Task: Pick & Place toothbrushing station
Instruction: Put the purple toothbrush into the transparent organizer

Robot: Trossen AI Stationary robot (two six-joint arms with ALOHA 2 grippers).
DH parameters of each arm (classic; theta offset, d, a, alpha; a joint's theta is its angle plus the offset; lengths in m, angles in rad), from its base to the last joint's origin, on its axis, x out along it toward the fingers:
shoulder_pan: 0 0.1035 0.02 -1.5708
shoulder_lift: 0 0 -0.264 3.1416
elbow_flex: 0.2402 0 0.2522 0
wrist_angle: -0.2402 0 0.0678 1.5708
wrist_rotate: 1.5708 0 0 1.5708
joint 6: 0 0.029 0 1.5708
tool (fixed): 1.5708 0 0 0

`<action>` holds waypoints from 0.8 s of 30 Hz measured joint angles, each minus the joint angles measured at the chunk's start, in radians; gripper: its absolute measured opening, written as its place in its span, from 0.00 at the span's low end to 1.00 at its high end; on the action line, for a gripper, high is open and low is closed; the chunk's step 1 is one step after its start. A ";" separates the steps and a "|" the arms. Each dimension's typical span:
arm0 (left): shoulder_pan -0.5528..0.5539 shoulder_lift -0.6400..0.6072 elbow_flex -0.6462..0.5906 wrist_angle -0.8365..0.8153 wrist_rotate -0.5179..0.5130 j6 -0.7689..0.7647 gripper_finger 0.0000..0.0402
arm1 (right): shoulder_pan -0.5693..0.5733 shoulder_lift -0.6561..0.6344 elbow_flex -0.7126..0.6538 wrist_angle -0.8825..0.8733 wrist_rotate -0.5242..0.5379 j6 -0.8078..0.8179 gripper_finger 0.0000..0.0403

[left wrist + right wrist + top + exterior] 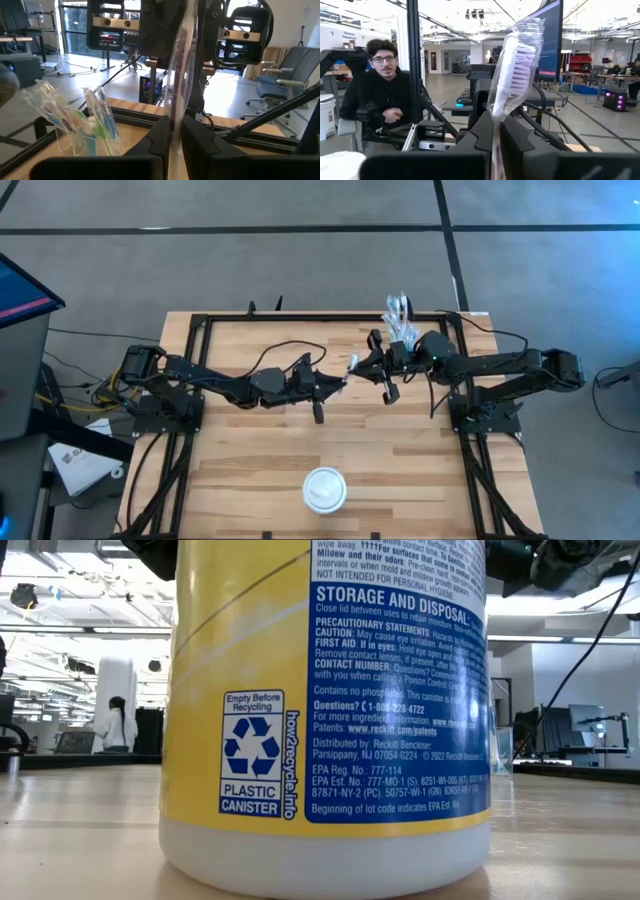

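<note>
One toothbrush (351,366) in a clear wrapper hangs above the middle of the table. My left gripper (338,382) and my right gripper (374,366) are both shut on it and face each other. Its head with pale purple bristles (517,57) sticks out past the right fingers. A clear tumbler (401,326) holding several wrapped toothbrushes (75,120) stands on the table at the far right, behind my right gripper. The low view shows neither gripper. My left gripper pinches the wrapped toothbrush's handle (177,107) between its two fingers. The fingers come level from the table's left side and lie across the brush. The brush is lifted clear of the table and runs on past the fingers in front of the right gripper. My right gripper pinches the same toothbrush through its wrapper just below the head (496,114), between its two fingers. The fingers come about level from the table's right side and lie across the brush. The head stands beyond the fingers, clear of the table.
A yellow wipes canister (330,710) stands near the table's front edge and fills the low view; its white lid (324,488) shows from above. A black frame rail (200,320) borders the table. A person (385,95) sits beyond the table's left side.
</note>
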 joint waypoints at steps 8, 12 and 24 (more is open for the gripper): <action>0.000 0.000 0.000 -0.002 -0.003 0.028 0.16 | -0.017 0.000 0.000 -0.004 -0.025 -0.001 0.01; 0.000 -0.010 -0.001 -0.010 -0.004 0.029 0.18 | -0.030 -0.001 0.001 -0.013 -0.035 0.009 0.00; 0.000 -0.032 -0.061 -0.007 -0.057 0.023 0.19 | -0.097 -0.111 -0.050 -0.116 -0.024 0.009 0.00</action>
